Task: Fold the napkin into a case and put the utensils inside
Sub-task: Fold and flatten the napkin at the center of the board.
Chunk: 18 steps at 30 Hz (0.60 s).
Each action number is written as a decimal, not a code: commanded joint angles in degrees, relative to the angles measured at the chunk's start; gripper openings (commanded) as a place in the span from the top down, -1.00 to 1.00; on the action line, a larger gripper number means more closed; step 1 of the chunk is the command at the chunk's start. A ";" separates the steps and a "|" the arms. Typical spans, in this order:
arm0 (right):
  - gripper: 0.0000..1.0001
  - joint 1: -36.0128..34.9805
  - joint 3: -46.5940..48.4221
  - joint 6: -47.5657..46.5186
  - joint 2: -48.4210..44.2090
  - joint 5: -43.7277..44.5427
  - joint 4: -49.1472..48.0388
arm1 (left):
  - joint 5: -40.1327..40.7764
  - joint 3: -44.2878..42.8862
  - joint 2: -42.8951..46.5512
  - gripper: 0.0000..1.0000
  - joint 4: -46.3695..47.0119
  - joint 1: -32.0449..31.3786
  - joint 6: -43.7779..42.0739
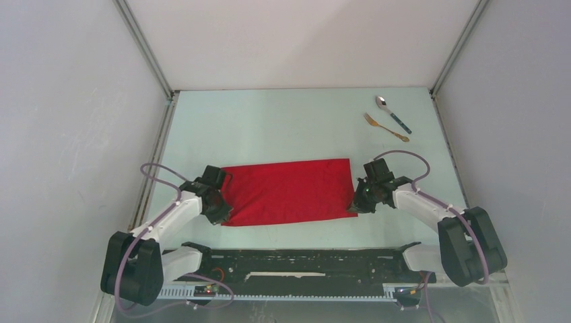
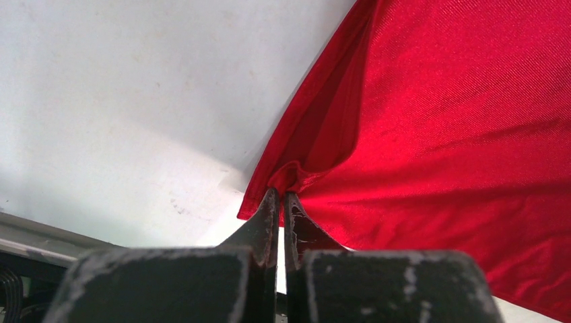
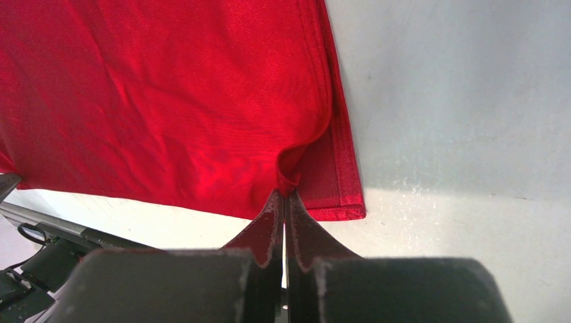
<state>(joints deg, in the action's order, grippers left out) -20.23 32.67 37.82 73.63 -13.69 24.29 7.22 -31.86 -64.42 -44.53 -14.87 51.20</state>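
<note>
Red, faintly shiny cloth: the napkin (image 1: 286,192) lies folded on the desk (image 1: 269,121), with the utensils (image 1: 392,113) well beyond its far right corner. The left pincer (image 2: 281,195) and the right pincer (image 3: 284,195) are each pressed together on a pucker at the napkin's near corners. It looks light, limp and slippery, so the hemmed corners hold best.

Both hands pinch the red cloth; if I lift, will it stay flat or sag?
Likely floppy: the shiny red cloth napkin puckers where the left hand and right hand pinch it, so it should sag between them. Its sheen hints it may slip.
</note>
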 commanded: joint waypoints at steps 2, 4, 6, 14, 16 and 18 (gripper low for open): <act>1.00 0.04 -0.15 0.59 0.59 0.21 -1.92 | 2.02 0.92 2.45 1.00 -2.12 -0.25 2.32; 1.00 -0.11 -0.14 0.68 0.77 0.04 -2.11 | 2.13 0.88 2.34 1.00 -2.37 -0.24 2.46; 1.00 -0.30 -0.14 0.75 0.90 -0.15 -2.23 | 2.20 0.92 2.15 1.00 -2.55 -0.31 2.73; 0.73 -0.56 0.38 1.34 0.36 -0.11 0.79 | 2.26 -0.37 2.67 0.82 -5.11 -0.33 3.34; 0.49 -0.89 2.22 1.29 -1.27 2.05 5.62 | 2.71 -1.80 4.76 0.56 -8.63 -0.32 5.17; 0.21 -1.37 4.07 0.55 -3.95 4.28 10.79 | 1.50 -2.11 9.32 0.18 -9.90 -0.33 6.92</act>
<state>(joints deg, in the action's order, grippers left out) -20.67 32.95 38.68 74.06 -13.34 26.15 8.10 -31.38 -61.60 -49.45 -14.90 54.43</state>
